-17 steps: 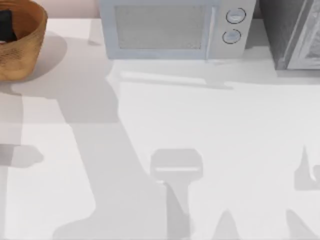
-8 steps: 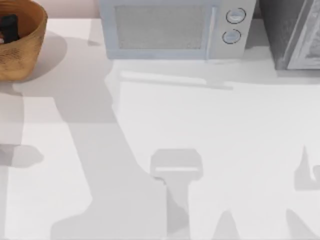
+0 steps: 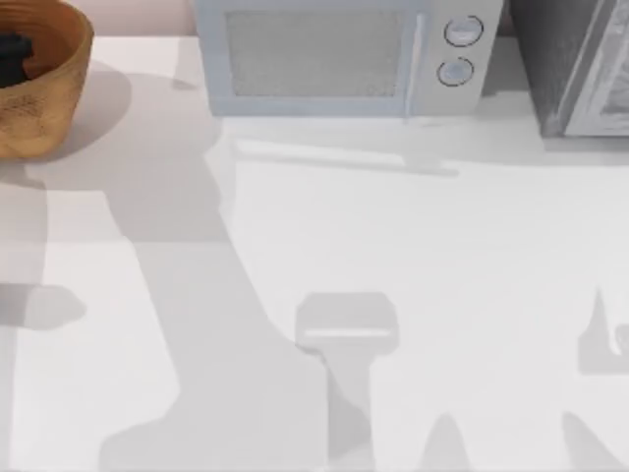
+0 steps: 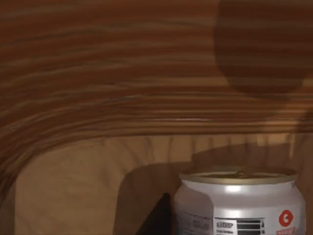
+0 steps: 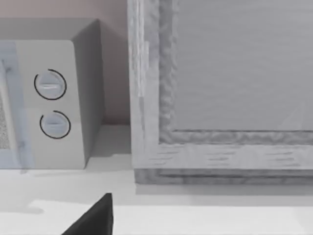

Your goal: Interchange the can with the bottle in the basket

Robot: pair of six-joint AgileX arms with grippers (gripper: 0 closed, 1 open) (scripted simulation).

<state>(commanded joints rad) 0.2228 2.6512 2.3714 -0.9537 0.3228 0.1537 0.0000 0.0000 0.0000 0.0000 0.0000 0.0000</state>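
The basket (image 3: 39,93) stood at the far left corner of the table (image 3: 413,256), left of the microwave (image 3: 339,54). In the top view a dark part, judged to be the left claw (image 3: 12,57), sat inside the basket's bowl. The left wrist view looked along the ribbed inner wall of the basket, with the can (image 4: 239,203) upright directly ahead of the claw and close to it, long axis vertical, gold top level, resting on or just above the basket floor. A dark finger (image 4: 157,218) lay just beside the can's wall; whether the claw gripped the can or stood wide could not be told. The left arm was plainly the nearer one; the right claw (image 5: 90,218) was parked well away from the basket, facing the microwave and a grey cabinet (image 5: 220,88), its opening likewise impossible to judge. Against the picture from a second earlier, the dark part in the basket had shifted slightly, and the arm's shadow on the table had moved a little. No bottle could be made out.
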